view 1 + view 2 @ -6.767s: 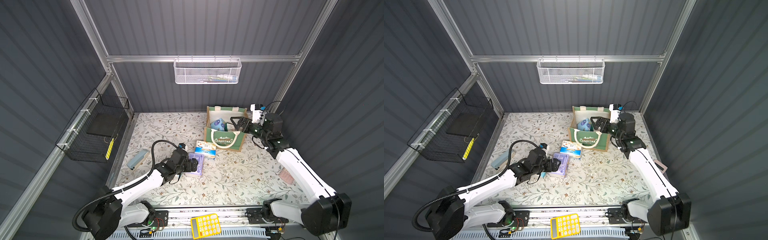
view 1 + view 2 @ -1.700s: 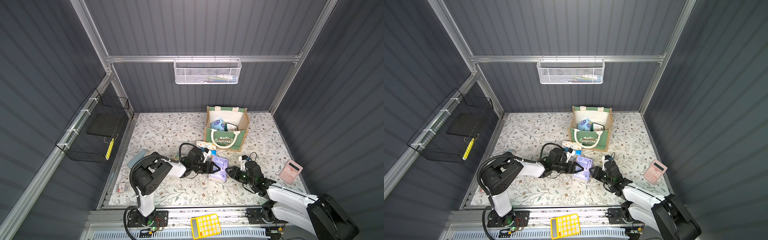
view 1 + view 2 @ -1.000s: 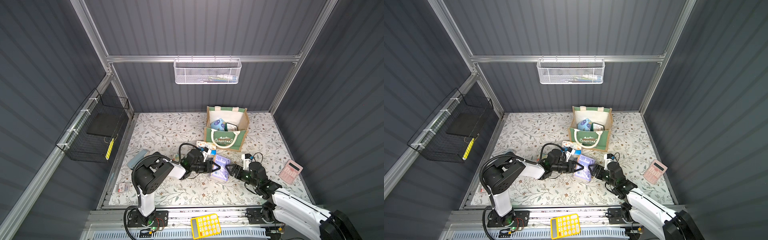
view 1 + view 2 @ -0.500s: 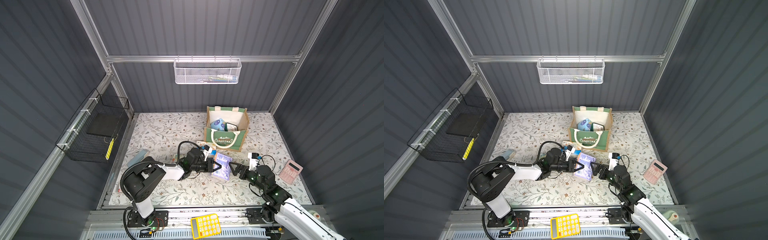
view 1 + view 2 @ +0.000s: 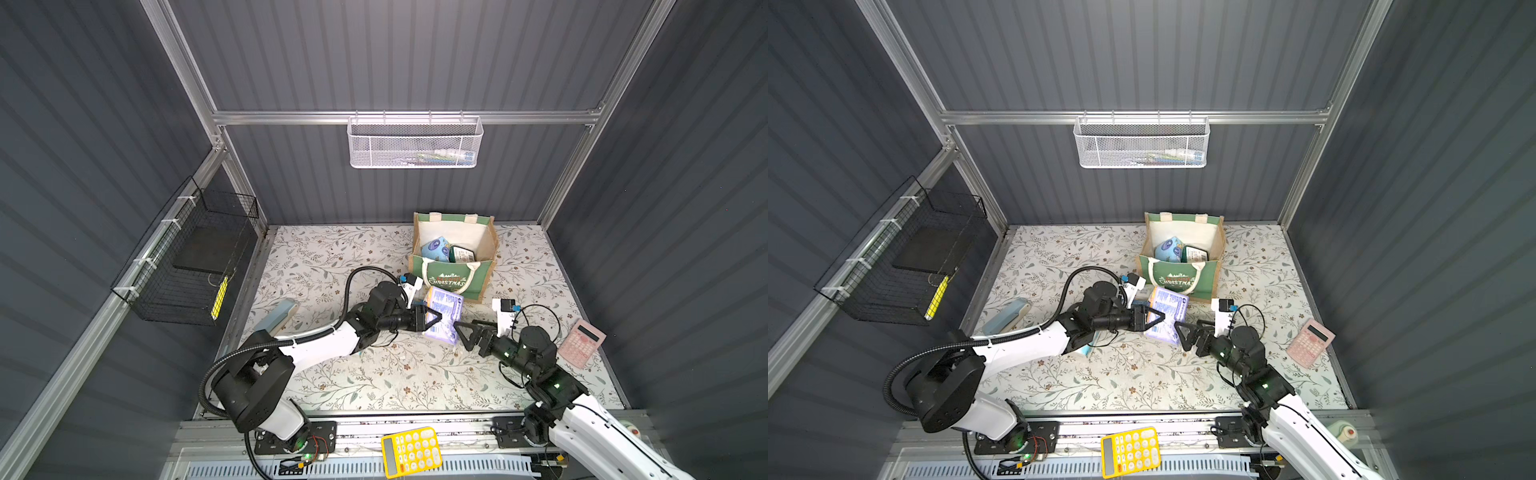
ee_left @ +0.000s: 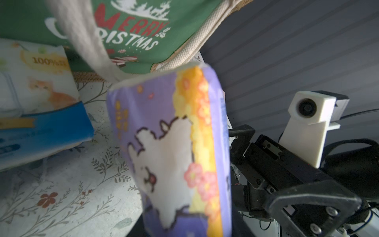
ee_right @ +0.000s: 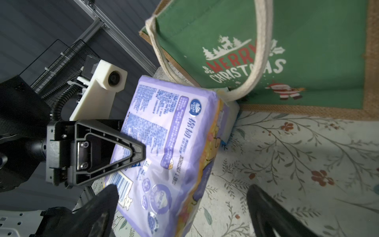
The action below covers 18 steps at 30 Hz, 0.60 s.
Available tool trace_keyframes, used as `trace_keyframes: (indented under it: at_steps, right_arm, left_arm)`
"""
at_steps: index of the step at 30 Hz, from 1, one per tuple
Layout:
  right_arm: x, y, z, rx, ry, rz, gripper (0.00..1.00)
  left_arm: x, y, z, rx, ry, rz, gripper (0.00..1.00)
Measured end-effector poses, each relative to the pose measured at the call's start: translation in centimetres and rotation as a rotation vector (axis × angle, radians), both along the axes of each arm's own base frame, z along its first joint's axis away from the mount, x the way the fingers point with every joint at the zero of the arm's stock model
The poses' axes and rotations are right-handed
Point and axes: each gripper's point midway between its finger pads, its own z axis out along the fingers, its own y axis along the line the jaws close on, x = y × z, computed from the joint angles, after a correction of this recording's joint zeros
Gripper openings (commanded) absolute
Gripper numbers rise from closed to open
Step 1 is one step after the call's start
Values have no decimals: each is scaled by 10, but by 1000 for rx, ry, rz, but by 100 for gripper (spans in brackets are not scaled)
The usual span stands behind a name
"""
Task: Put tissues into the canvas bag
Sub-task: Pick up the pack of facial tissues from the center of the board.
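Observation:
A purple tissue pack hangs tilted above the table in front of the canvas bag. My left gripper is shut on its left side. My right gripper is open, one finger on each side of the pack's near end. A light blue pack and a dark green pack lie inside the bag. A white-blue-orange pack rests on the table by the bag's front. Another light blue pack lies at the left edge.
A pink calculator lies at the right edge of the table and a yellow calculator on the front rail. A white mesh basket hangs on the back wall. A black wire basket hangs on the left wall.
My left gripper has lifted the purple pack and tilted it up toward the bag. The right arm has come down and its jaws have spread wider around the pack's end.

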Motion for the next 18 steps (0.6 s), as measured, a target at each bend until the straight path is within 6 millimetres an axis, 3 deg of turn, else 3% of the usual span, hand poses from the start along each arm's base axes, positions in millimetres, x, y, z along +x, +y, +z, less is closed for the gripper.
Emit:
trace_keyframes:
  at_steps: [12,18]
  right_arm:
    - [1,2,62,1,-145,23,99]
    - [2,-1,91,-26,-197,9,99]
  left_arm:
    - [11,-4,61,-1,-120,1,41]
    - [22,-13,107,-25,-205,-3,40]
